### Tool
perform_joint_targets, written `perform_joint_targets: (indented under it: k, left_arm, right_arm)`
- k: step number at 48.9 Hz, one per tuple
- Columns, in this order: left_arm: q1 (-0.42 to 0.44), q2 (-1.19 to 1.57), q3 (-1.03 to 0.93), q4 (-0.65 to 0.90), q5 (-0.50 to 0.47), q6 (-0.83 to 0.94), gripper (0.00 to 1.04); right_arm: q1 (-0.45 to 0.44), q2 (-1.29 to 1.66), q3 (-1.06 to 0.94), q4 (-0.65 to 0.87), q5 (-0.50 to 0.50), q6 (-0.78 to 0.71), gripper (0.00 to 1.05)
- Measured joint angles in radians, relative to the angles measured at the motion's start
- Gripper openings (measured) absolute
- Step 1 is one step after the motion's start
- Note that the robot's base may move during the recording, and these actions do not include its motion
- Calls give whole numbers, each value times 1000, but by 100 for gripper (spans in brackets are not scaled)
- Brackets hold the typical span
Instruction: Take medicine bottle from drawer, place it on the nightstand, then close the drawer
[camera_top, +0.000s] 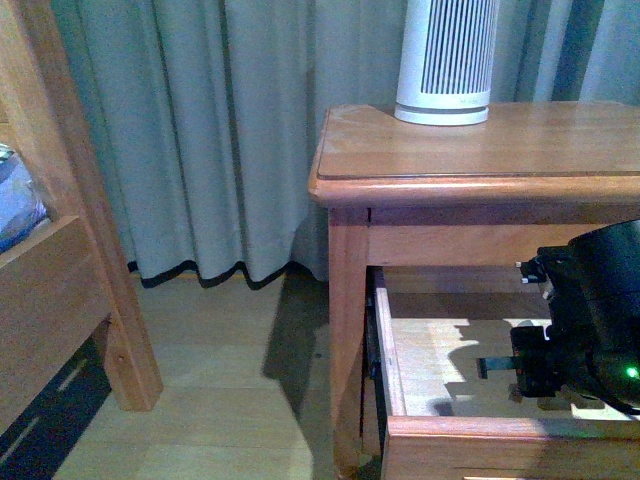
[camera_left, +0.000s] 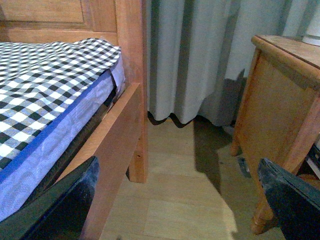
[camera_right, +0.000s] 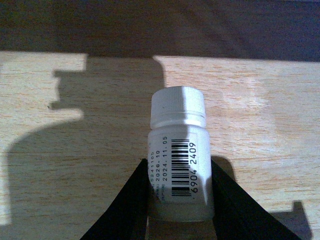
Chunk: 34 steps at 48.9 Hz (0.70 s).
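The medicine bottle (camera_right: 178, 150), small and white with a ribbed cap and a barcode label, sits between the two black fingers of my right gripper (camera_right: 179, 192), which is shut on it over the pale wood floor of the drawer (camera_right: 75, 160). In the front view the right arm's dark head (camera_top: 590, 320) reaches down into the pulled-out drawer (camera_top: 440, 350) of the nightstand (camera_top: 480, 150); the bottle is hidden there. My left gripper (camera_left: 185, 200) is open well above the floor, between the bed and the nightstand's side (camera_left: 272, 115), holding nothing.
A large white ribbed cylinder (camera_top: 447, 60) stands on the nightstand top. A wooden bed frame (camera_left: 131, 90) with a checked mattress (camera_left: 45, 90) is at the left. Grey curtains (camera_top: 200, 130) hang behind. Pale wood floor (camera_left: 180, 190) lies between bed and nightstand.
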Motion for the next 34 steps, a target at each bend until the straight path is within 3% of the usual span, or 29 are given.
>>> perform_joint_targets:
  k: [19, 34]
  left_arm:
    - [0, 0, 0, 0, 0, 0, 98]
    - [0, 0, 0, 0, 0, 0, 98]
  right_arm:
    - [54, -332, -147, -169, 37, 137, 30]
    - [127, -756, -235, -453, -78, 290, 29]
